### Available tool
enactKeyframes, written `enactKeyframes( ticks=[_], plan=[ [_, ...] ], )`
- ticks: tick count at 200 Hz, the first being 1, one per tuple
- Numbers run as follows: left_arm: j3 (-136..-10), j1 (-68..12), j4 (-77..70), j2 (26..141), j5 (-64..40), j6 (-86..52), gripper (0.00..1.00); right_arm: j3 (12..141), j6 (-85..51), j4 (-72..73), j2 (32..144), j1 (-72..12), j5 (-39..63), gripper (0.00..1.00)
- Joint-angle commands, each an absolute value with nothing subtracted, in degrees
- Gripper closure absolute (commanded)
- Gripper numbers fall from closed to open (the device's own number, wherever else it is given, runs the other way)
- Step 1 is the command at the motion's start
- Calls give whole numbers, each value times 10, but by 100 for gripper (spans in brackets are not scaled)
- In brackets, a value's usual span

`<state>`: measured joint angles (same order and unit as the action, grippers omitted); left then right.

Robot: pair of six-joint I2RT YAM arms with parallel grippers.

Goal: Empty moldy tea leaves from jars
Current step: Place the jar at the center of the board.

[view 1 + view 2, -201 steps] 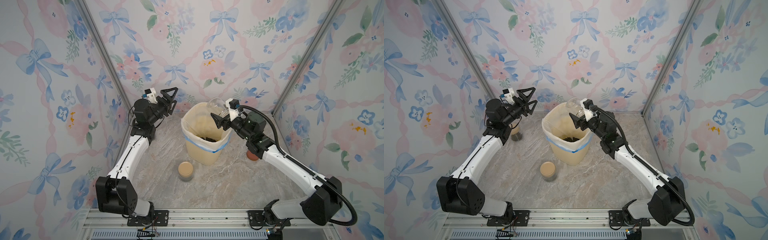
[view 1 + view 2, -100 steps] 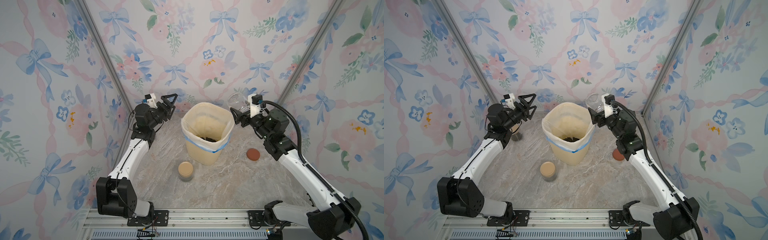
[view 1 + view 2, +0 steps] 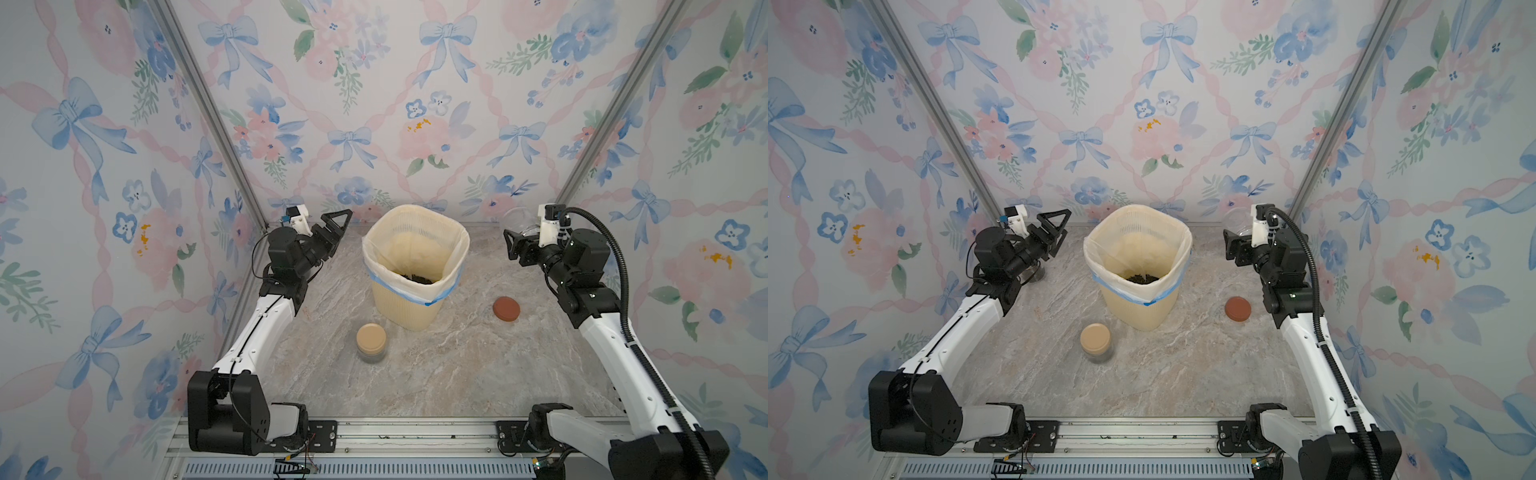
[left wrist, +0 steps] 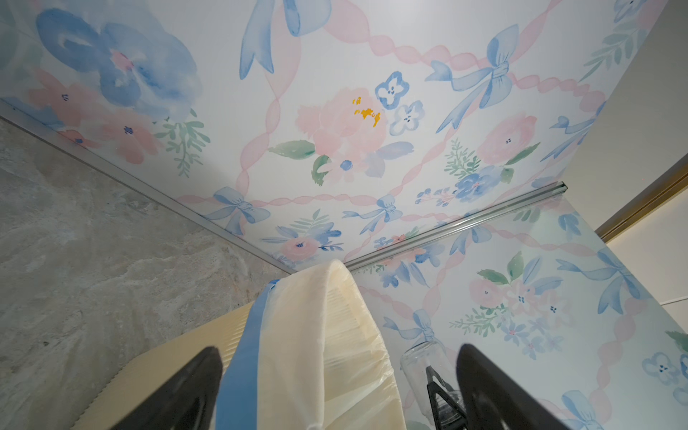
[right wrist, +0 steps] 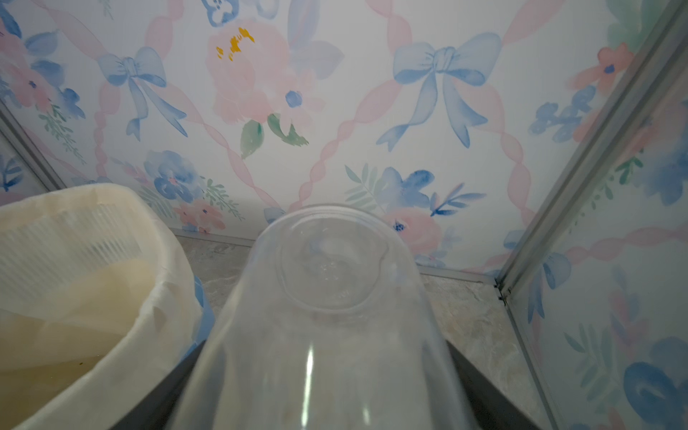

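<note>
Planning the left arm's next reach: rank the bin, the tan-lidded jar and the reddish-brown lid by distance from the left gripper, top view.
From the left gripper:
1. Bin, close beside it.
2. Tan-lidded jar, front of the bin.
3. Reddish-brown lid, across on the right.

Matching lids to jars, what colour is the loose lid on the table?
Reddish-brown. The lid shows best in a top view.

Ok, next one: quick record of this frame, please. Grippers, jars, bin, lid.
left gripper: open, empty, raised left of the bin
right gripper: shut on a clear jar, lid off, looks empty, right of the bin
tea leaves: dark heap at the bin's bottom
lidded jar: tan lid, on the table in front of the bin
loose lid: reddish-brown, flat on the table
</note>
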<state>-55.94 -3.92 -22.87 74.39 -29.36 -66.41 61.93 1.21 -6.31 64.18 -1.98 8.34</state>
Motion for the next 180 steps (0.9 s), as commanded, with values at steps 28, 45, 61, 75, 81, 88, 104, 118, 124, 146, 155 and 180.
enactKeyframes(
  ticks=[28,45,61,75,81,88,104,118,124,146,155,180],
  plan=[
    [-488,-21,-241,698,-289,-576,2,617,-4,-112,666,29,109,46],
    [-468,-18,-242,691,-295,-562,2,629,-4,-139,694,40,111,47],
    [-451,-15,-241,683,-300,-551,2,647,-3,-168,726,44,120,47],
    [-436,-11,-239,678,-303,-546,2,676,-3,-200,759,45,120,47],
    [-430,-10,-239,677,-305,-544,2,690,-2,-214,774,45,122,46],
    [-426,-8,-239,676,-307,-542,2,708,-3,-231,791,45,123,46],
    [-415,-6,-238,674,-309,-539,2,751,-9,-272,834,45,125,46],
    [-410,-3,-238,676,-318,-540,2,790,-16,-309,871,44,121,46],
    [-409,-3,-238,676,-324,-541,2,805,-20,-324,887,44,117,46],
    [-408,0,-236,676,-327,-531,2,856,-30,-373,941,44,113,46],
    [-407,1,-233,677,-325,-526,2,877,-33,-391,965,43,112,45],
    [-407,3,-231,690,-331,-522,2,939,-38,-436,1022,38,105,44]
  ],
)
